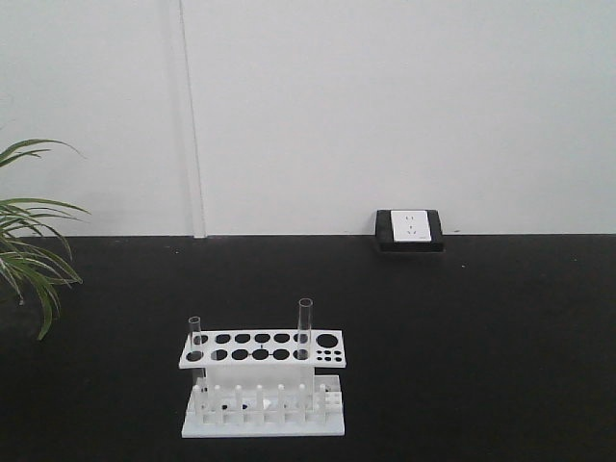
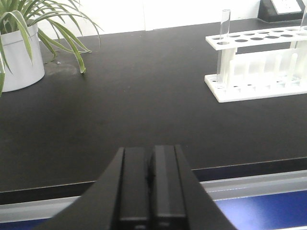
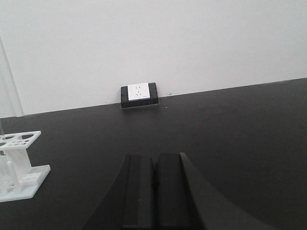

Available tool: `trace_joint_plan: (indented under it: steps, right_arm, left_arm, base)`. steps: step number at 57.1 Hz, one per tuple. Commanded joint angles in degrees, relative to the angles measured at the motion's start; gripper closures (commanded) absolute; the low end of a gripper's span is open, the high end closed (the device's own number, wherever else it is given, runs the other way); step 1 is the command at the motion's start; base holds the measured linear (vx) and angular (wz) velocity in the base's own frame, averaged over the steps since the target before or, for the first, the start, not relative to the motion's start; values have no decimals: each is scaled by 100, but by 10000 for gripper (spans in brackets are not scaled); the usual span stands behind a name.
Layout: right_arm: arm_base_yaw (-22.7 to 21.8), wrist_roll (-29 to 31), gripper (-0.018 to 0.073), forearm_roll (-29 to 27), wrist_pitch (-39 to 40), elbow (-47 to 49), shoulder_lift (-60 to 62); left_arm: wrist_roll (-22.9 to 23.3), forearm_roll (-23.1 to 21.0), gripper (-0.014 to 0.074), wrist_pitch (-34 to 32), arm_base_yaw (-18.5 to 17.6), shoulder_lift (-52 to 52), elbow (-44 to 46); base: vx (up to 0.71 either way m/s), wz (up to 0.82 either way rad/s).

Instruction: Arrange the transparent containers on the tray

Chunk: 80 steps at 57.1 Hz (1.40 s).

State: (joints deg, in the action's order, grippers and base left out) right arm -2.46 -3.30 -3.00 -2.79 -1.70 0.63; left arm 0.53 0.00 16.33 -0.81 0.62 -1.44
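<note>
Two slim clear test tubes stand upright in a white holed rack [image 1: 262, 385] on the black table: one test tube [image 1: 195, 339] at the rack's left end, a taller test tube [image 1: 305, 330] right of centre. The left wrist view shows the left tube [image 2: 222, 45] in the rack [image 2: 259, 67] at upper right. My left gripper [image 2: 150, 149] is shut and empty, low over the table's near edge, far from the rack. My right gripper [image 3: 154, 156] is also shut and empty, with the rack's end [image 3: 19, 167] off to its left. No arm shows in the front view.
A potted plant [image 2: 19, 52] in a white pot stands at the table's left, its leaves [image 1: 29, 250] reaching over the surface. A white wall socket on a black block [image 1: 411, 231] sits at the table's back edge. A grey rail [image 2: 249, 184] runs along the near edge.
</note>
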Motion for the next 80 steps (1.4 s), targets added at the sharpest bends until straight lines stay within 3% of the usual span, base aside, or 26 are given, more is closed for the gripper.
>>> trace_joint_plan:
  steps: [1, 32, 44, 65, 80]
  right_arm:
    - [-30, 53, 571, 18, 473, -56, 45]
    - [-30, 53, 571, 18, 465, -56, 45]
    - [-30, 53, 571, 18, 465, -56, 45]
    - [-30, 53, 571, 18, 465, -56, 45]
    - [-30, 53, 571, 18, 519, -56, 45]
  left_arm:
    - [31, -46, 603, -470, -36, 129, -217]
    - [31, -46, 603, -470, -36, 129, -217]
    - [-125, 256, 603, -470, -36, 129, -217]
    - [-212, 255, 603, -426, -36, 129, -217]
    - [-222, 592, 603, -1312, -36, 129, -217]
  base:
    - [0, 0]
    - [0, 0]
    - [0, 0]
    - [0, 0]
    - [0, 0]
